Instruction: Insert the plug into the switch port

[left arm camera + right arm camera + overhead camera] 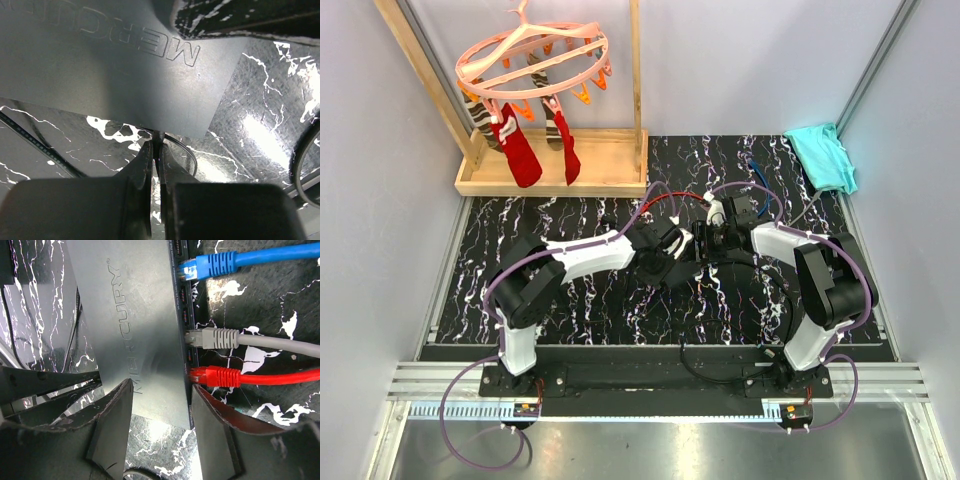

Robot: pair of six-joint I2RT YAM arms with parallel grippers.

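Note:
The switch [125, 75] is a flat matte black box embossed MERCURY, lying on the marbled black table. My left gripper [156, 147] is shut on a small black plug [158, 136] whose tip meets the box's thin edge; its thin black cable [187, 152] loops off to the right. The socket itself is hidden. My right gripper [162, 387] is open, its fingers straddling the near end of the switch [130, 315]. Blue [215, 263], grey [215, 338] and red [220, 376] cables sit in ports on the switch's other edge. In the top view both grippers, left [675, 255] and right [715, 235], meet mid-table.
A wooden rack [555, 175] with a pink peg hanger [535, 60] and red socks stands at the back left. A teal cloth [823, 155] lies at the back right. Red and blue cables run behind the switch.

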